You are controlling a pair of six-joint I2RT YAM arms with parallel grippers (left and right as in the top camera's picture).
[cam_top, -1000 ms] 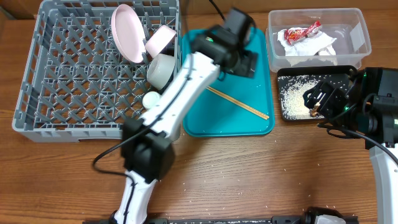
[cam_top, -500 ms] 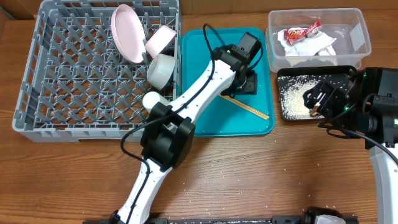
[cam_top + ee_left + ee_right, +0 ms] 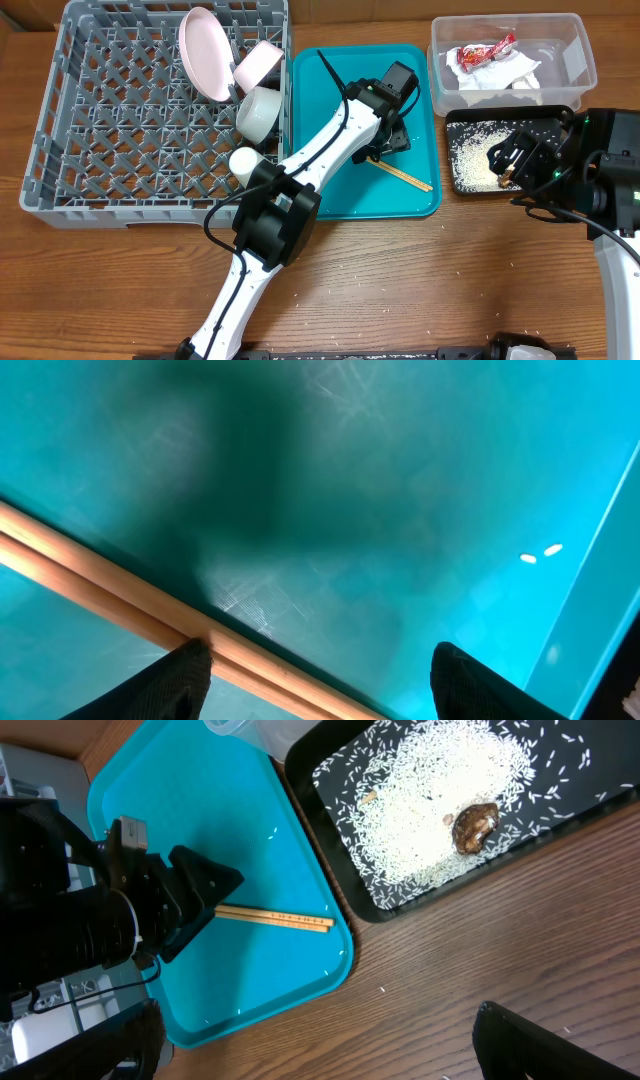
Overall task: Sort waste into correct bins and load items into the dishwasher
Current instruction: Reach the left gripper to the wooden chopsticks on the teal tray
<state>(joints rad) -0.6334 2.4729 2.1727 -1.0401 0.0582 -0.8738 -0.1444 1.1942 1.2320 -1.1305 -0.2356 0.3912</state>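
A pair of wooden chopsticks (image 3: 408, 179) lies on the teal tray (image 3: 340, 195). My left gripper (image 3: 386, 140) is low over their middle. In the left wrist view it (image 3: 320, 685) is open, with the chopsticks (image 3: 100, 595) running between the fingers against the left one. My right gripper (image 3: 510, 158) is open and empty, and hovers by the black tray (image 3: 468, 186), which holds rice (image 3: 440, 790) and a brown scrap (image 3: 475, 825). The clear tub (image 3: 575, 60) holds the wrapper (image 3: 485, 50) and napkin (image 3: 505, 75). The grey rack (image 3: 100, 120) holds the plate (image 3: 203, 52), two bowls (image 3: 258, 62) (image 3: 260, 110) and the cup (image 3: 243, 160).
A few rice grains (image 3: 540, 552) lie on the teal tray and on the wooden table (image 3: 400, 280). My left arm stretches from the table's front across the rack's right edge. The tub and black tray stand close together at the far right.
My left gripper has moved from the far end of the teal tray toward me and down onto the chopsticks. The right arm has not moved.
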